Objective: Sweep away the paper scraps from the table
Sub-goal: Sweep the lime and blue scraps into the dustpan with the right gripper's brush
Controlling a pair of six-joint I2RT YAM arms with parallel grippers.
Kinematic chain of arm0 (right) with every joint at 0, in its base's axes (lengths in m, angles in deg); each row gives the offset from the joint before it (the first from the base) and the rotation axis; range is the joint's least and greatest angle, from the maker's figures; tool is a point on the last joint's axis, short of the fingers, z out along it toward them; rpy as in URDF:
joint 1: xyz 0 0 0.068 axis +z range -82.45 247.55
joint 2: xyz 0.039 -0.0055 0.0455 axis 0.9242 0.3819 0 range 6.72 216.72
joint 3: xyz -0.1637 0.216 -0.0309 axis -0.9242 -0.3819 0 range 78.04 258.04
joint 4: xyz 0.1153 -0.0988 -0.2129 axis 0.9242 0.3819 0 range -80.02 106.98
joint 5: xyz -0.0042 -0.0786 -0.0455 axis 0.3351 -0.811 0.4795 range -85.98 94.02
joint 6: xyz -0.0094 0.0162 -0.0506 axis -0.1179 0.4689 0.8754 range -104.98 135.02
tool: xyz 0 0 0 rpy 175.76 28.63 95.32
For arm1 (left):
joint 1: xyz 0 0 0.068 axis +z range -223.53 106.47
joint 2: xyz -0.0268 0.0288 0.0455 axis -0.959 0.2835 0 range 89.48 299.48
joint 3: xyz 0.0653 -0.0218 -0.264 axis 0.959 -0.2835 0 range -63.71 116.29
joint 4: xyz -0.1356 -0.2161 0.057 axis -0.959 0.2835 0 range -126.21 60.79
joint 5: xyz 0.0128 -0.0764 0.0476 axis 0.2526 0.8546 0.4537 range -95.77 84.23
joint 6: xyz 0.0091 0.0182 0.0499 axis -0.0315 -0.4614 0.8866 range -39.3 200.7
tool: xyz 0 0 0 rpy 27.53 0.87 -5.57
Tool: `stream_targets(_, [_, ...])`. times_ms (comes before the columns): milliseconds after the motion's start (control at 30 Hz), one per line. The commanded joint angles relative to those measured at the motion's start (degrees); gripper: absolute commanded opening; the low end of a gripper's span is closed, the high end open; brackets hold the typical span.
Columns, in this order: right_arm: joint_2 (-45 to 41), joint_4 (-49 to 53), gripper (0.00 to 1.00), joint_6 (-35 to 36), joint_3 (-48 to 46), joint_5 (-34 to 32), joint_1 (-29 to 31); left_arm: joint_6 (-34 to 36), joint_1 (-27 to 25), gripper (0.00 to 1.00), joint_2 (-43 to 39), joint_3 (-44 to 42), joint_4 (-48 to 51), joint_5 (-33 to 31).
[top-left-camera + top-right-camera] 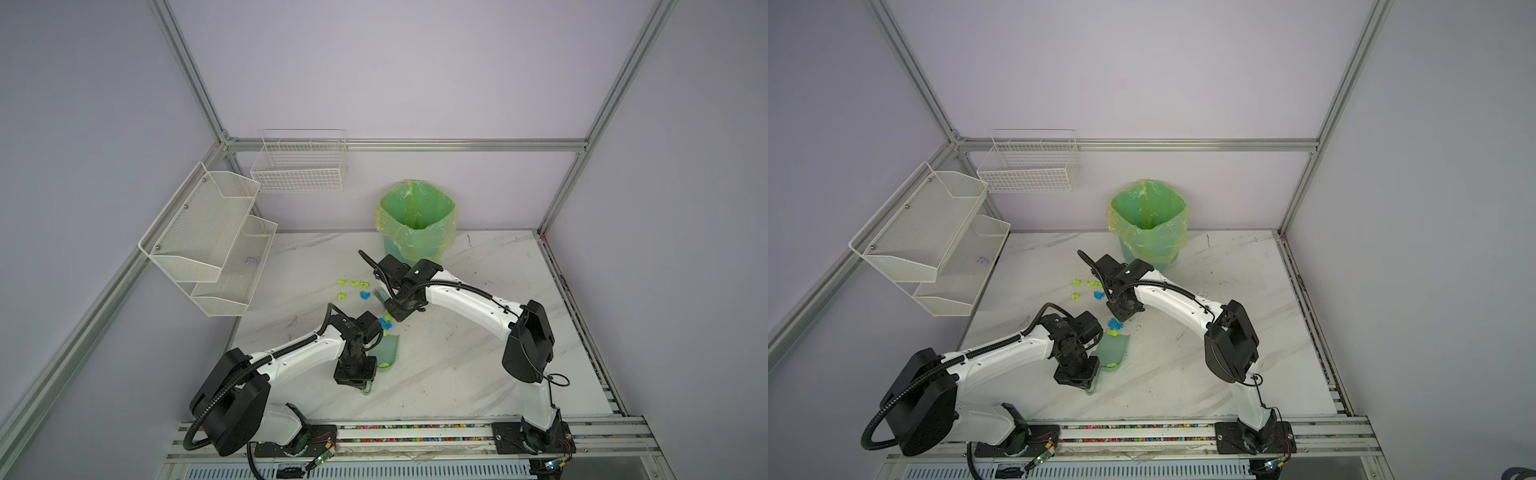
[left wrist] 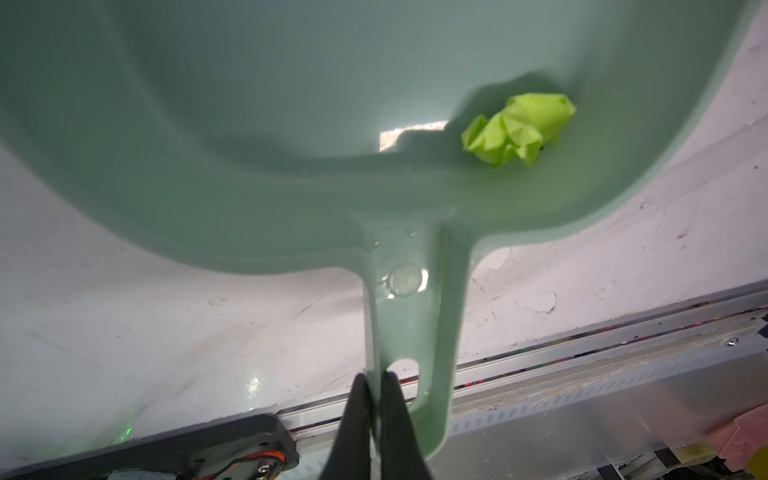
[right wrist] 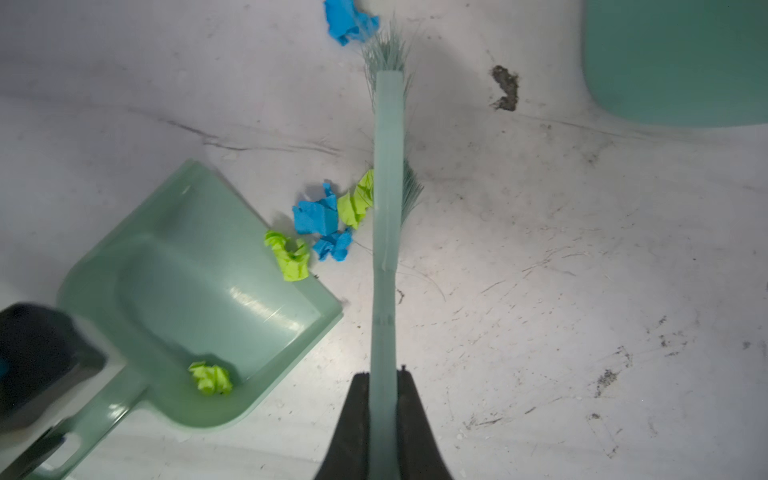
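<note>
Wrinkly paper scraps (image 3: 316, 216) between bristly brush (image 3: 388, 166), glossy plastic dustpan (image 3: 187, 266).

I count three bright blue crumpled paper scraps (image 3: 316, 214) in the right wrist view, and three neon yellow-green crumpled paper scraps (image 3: 289, 255) there. One of those lies in the single pale green plastic dustpan (image 3: 187, 270). Both top views show four more yellow-green bits, as best I can tell, so seven in all. One pale green plastic brush (image 3: 388, 166), one bin lined with a green bag (image 1: 440, 241), one white mesh two-tier shelf (image 1: 195, 237), one white wire basket (image 1: 299, 174).
</note>
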Motion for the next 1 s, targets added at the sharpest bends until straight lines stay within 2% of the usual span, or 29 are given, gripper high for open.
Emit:
stream_targets(0, [-4.74, -0.17, 0.00, 2.60, -3.12, 6.74, 2.03, 1.12, 0.51, 0.00, 0.45, -0.13, 0.44, 0.35])
stream_targets(200, [-12.74, -2.03, 0.00, 2.01, -9.76, 14.11, 3.38, 1.30, 0.72, 0.00, 2.63, 0.09, 0.20, 0.38])
stream_targets(300, [-16.01, -2.79, 0.00, -0.14, -11.11, 15.60, 3.34, 1.38, 0.85, 0.00, 3.17, 0.31, 0.20, 0.32])
stream_targets(433, [-17.45, -3.01, 0.00, -4.74, -10.41, 10.63, 2.62, 1.61, 0.85, 0.00, 3.60, 0.75, 0.22, -0.15])
stream_targets(533, [-16.43, -2.91, 0.00, -7.38, -10.39, 9.63, 0.63, 1.59, 0.85, 0.00, 3.45, 0.95, 0.35, -0.28])
stream_targets(733, [-14.92, -2.47, 0.00, -7.76, -9.60, 9.46, -0.81, 1.33, 0.82, 0.00, 2.35, 0.84, 0.50, -0.98])
stream_targets(867, [-14.71, -2.40, 0.00, -8.71, -7.79, 6.96, -1.24, 1.45, 0.85, 0.00, 1.79, 0.93, 0.47, -0.95])
stream_targets(967, [-14.44, -2.47, 0.00, -8.57, -7.29, 8.95, -1.89, 1.54, 0.85, 0.00, 1.86, 1.17, 0.71, -1.12])
